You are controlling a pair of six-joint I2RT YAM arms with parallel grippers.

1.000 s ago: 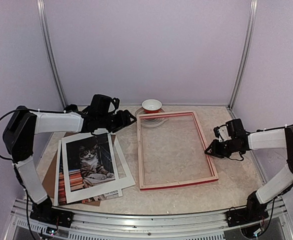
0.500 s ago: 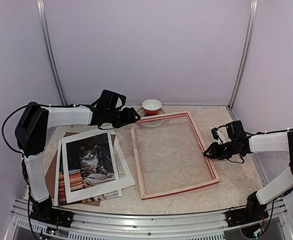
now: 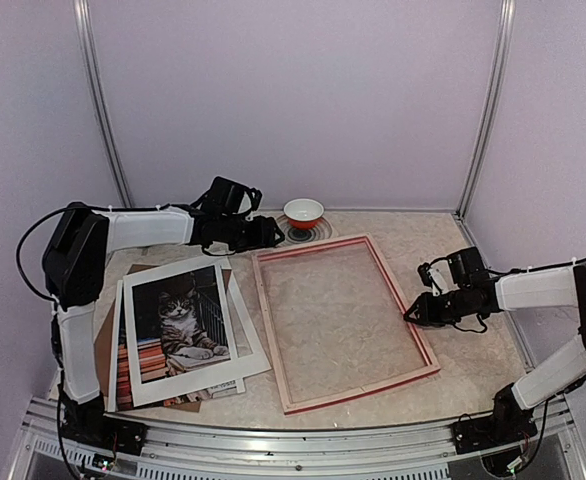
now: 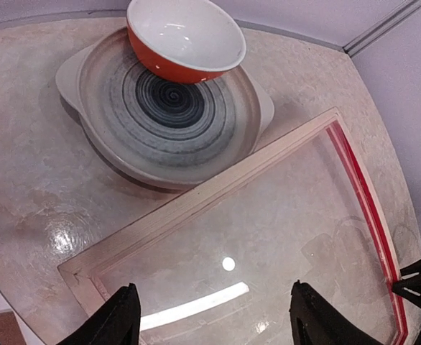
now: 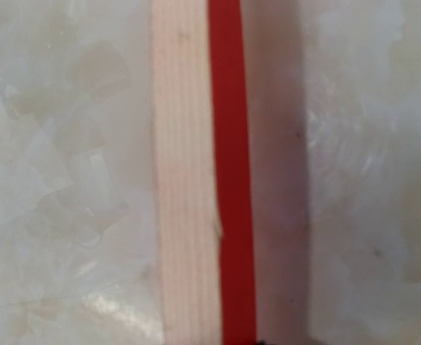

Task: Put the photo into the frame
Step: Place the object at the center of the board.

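The frame (image 3: 273, 330) lies face down mid-table, pale wood back up, red showing along its edges, skewed. My left gripper (image 3: 270, 236) hovers open over its far left corner (image 4: 77, 269), black fingertips (image 4: 128, 316) wide apart above the clear pane. My right gripper (image 3: 413, 312) is at the frame's right rail (image 5: 185, 180), which fills the right wrist view; it appears shut on that rail, fingers almost wholly out of view. The photo (image 3: 178, 320), a tabby cat print, rests at the left under a white mat (image 3: 143, 385).
A red bowl (image 3: 303, 210) (image 4: 185, 39) sits on a spiral-patterned plate (image 3: 318, 234) (image 4: 124, 136) at the back, just beyond the frame's far rail. A brown backing board (image 3: 98, 350) lies under the photo stack. Walls close in on three sides.
The frame has swung, its far left corner shifting left and nearer, uncovering the plate. My left gripper moved right along the back. My right gripper edged left and nearer with the rail.
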